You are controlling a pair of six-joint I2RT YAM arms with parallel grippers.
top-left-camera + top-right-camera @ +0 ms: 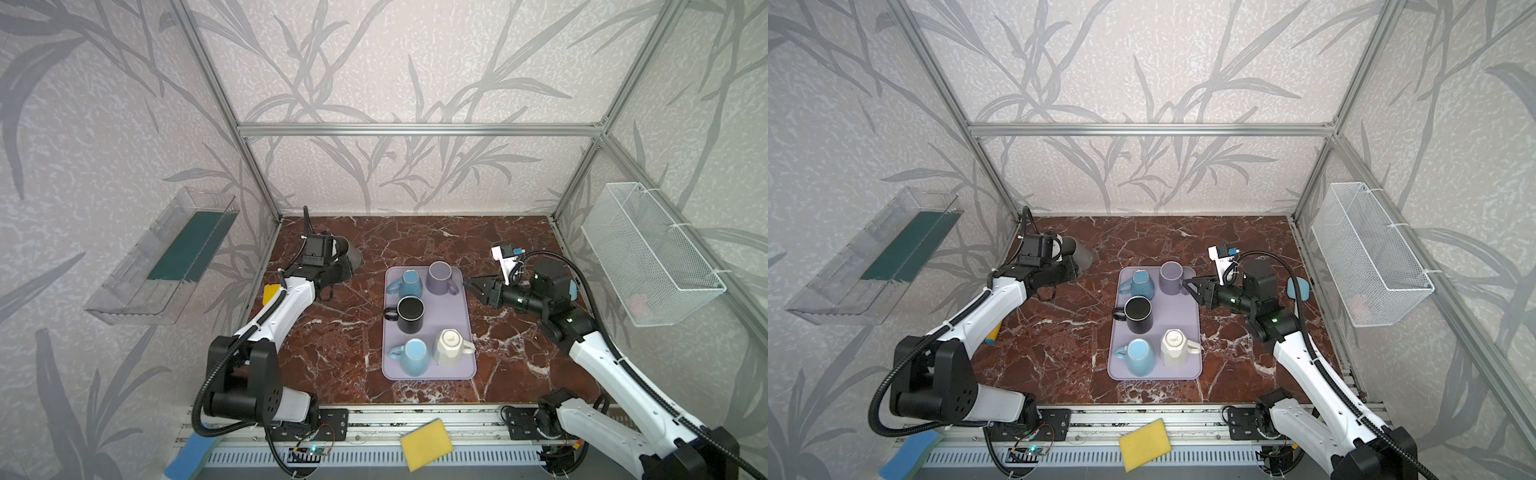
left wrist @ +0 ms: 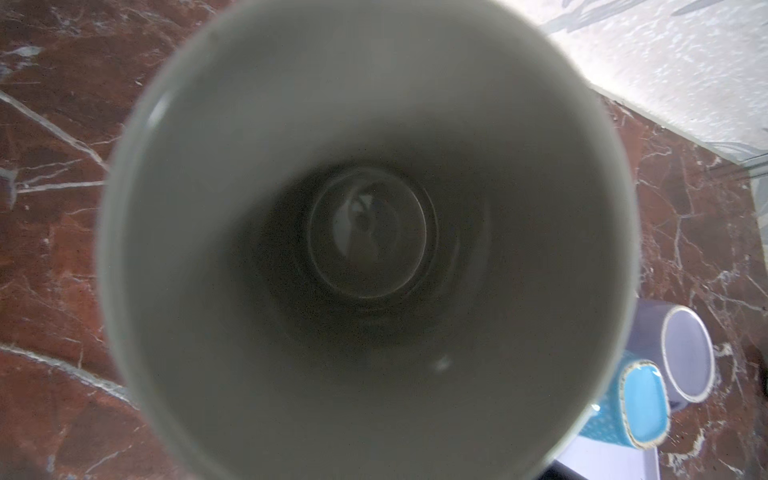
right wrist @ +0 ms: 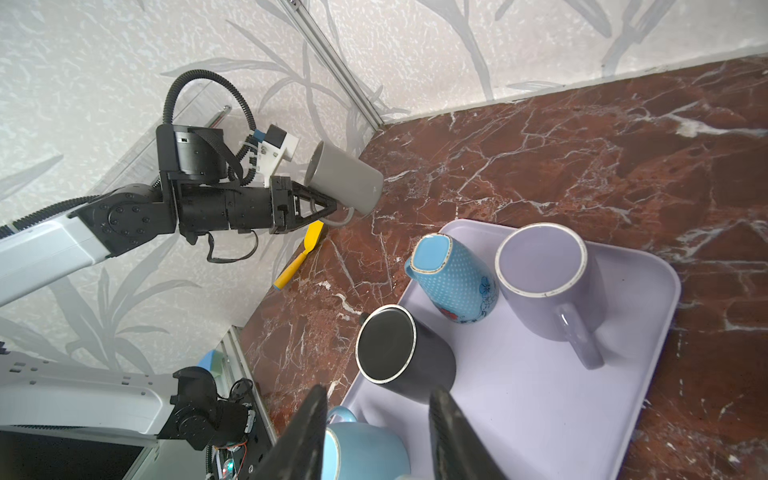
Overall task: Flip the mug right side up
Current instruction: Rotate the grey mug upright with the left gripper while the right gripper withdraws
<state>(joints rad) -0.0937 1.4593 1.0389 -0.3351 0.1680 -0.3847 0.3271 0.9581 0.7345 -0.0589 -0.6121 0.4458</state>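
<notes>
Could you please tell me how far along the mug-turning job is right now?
Done: the left gripper is shut on the handle of the grey mug. In hand: the mug is held on its side, mouth facing the wrist camera. Left: rotate it upright and set it down.

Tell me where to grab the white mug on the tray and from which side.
Take its handle, coming from the right. The white mug stands base up, the handle juts right toward the tray edge, and a blue mug crowds its left. The open right pincer is on that side.
</notes>
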